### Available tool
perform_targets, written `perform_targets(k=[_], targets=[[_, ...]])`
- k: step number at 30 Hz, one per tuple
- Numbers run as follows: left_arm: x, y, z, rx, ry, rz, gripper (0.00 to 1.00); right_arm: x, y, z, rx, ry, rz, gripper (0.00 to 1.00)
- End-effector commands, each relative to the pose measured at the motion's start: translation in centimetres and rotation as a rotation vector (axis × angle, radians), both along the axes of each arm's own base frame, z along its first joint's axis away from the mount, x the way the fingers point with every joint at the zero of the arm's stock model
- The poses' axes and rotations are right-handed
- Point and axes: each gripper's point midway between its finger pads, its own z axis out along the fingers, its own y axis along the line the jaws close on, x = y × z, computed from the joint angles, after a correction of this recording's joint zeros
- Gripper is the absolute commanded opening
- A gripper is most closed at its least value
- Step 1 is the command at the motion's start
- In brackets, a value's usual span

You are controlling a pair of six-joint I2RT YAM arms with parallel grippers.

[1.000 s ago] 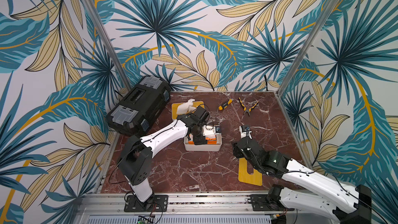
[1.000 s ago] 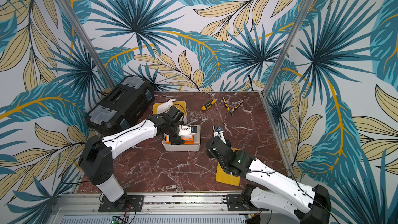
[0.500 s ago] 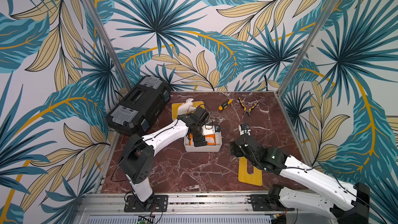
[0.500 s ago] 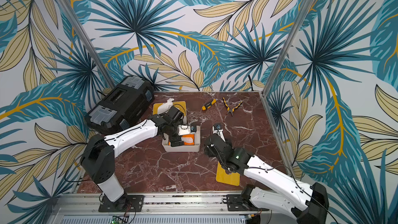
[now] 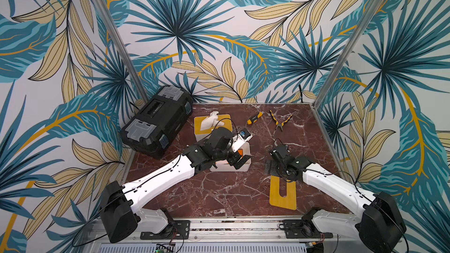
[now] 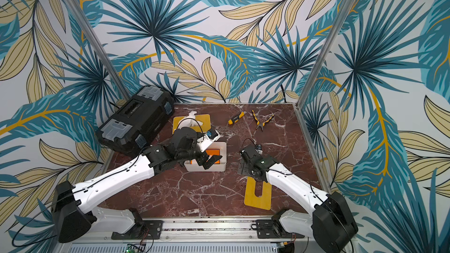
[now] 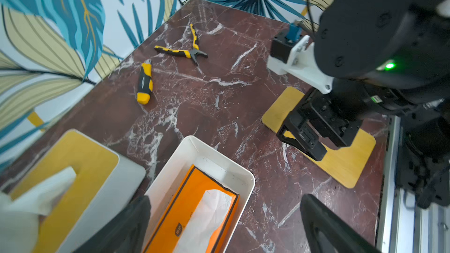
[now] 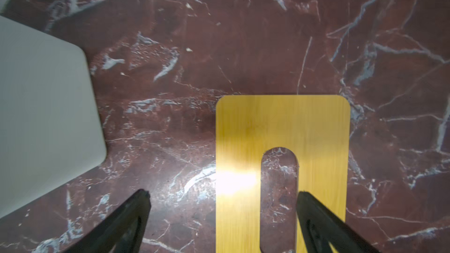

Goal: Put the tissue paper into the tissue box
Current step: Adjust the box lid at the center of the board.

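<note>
The tissue paper, an orange pack (image 7: 182, 208) with white tissue showing at its slit, lies inside the open white tissue box (image 7: 220, 156). Both top views show the pack (image 5: 241, 153) (image 6: 213, 153) in the box (image 5: 224, 169). My left gripper (image 7: 225, 199) hovers over the box, open, its fingers spread past the pack and holding nothing. The box's slotted wooden lid (image 8: 243, 130) lies flat on the table to the right of the box (image 8: 36, 105). Just above the lid's far end (image 5: 275, 195), my right gripper (image 8: 222, 193) stands open and empty.
A second white tissue box with a yellow lid (image 5: 224, 120) and tissue sticking up (image 5: 210, 120) stands behind the open one. A black toolbox (image 5: 155, 120) fills the back left. A screwdriver (image 5: 254, 118) and pliers (image 5: 280, 120) lie at the back.
The jaws of both grippers have spread wider. The right arm has shifted slightly over the lid's far end. The orange pack stays in the white box.
</note>
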Motion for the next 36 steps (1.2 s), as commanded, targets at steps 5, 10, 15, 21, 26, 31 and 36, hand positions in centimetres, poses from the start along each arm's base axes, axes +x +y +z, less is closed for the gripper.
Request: perform_targets(k=[5,10,15,21,26,31,36], targets=[[2.5,5.1,1.1,-0.157,-0.058,0.381,1.00,-1.7,-1.5,-1.8,-0.044,0.085,-0.096,0.98],[3.2,7.7,0.0,-0.140,-0.034,0.505,1.00,-1.7,-2.4,-2.4,-0.104,0.102,-0.114,0.95],[3.4,7.4,-1.3,-0.132,0.023,0.485,1.00,-1.8,-2.6,-3.4,-0.185,0.193,-0.089,0.92],[3.5,7.4,-1.8,-0.114,0.026,0.475,1.00,-1.7,-1.6,-4.9,-0.161,0.241,-0.076,0.85],[3.6,7.8,-2.2,-0.096,0.023,0.481,1.00,-2.0,-0.8,-5.5,-0.098,0.247,-0.089,0.80],[3.6,8.1,-2.4,-0.089,0.026,0.489,1.00,-2.0,0.1,-6.0,-0.045,0.248,-0.088,0.75],[3.6,8.4,-2.4,-0.082,0.026,0.498,1.00,-2.2,0.1,-6.8,-0.051,0.273,-0.085,0.71]])
